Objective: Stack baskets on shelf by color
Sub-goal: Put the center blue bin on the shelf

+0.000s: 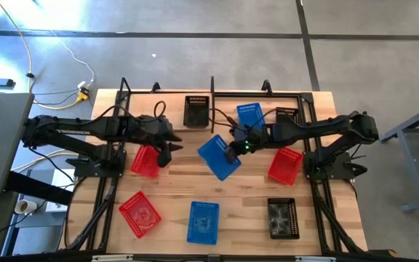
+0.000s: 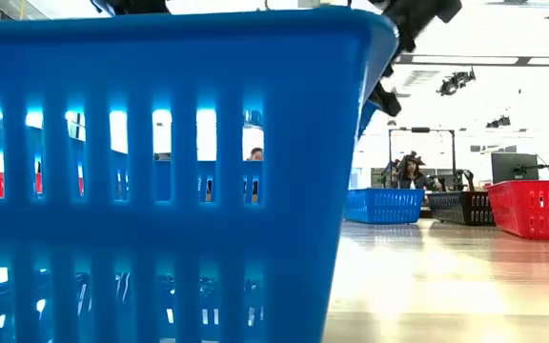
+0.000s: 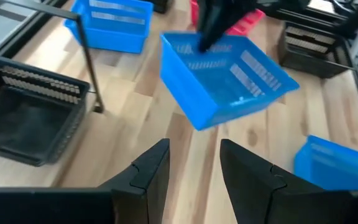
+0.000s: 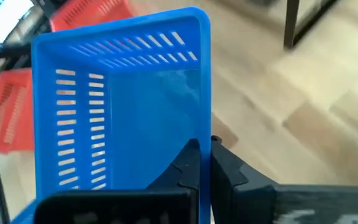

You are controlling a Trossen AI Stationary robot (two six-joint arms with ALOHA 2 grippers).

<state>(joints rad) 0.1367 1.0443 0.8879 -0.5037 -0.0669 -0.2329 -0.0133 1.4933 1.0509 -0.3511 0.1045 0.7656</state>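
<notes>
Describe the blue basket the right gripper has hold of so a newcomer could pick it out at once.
Start at the wooden table and find its middle, just in front of the black-framed shelf along the far edge. There the right gripper is shut on the rim of a blue basket. Unlike the other blue baskets lying square, it sits askew with a gripper pinching its wall.

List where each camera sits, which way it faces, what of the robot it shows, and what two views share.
High: overhead, straight down on the table; both arms, left gripper by a red basket, right gripper shut on the centre blue basket.
Low: table height, level into the room; a near blue basket fills it, arm parts at top.
Left wrist: past its open fingers toward the centre blue basket.
Right wrist: fingers pinching that basket's wall.
Shared: both wrist views show the centre blue basket.
</notes>
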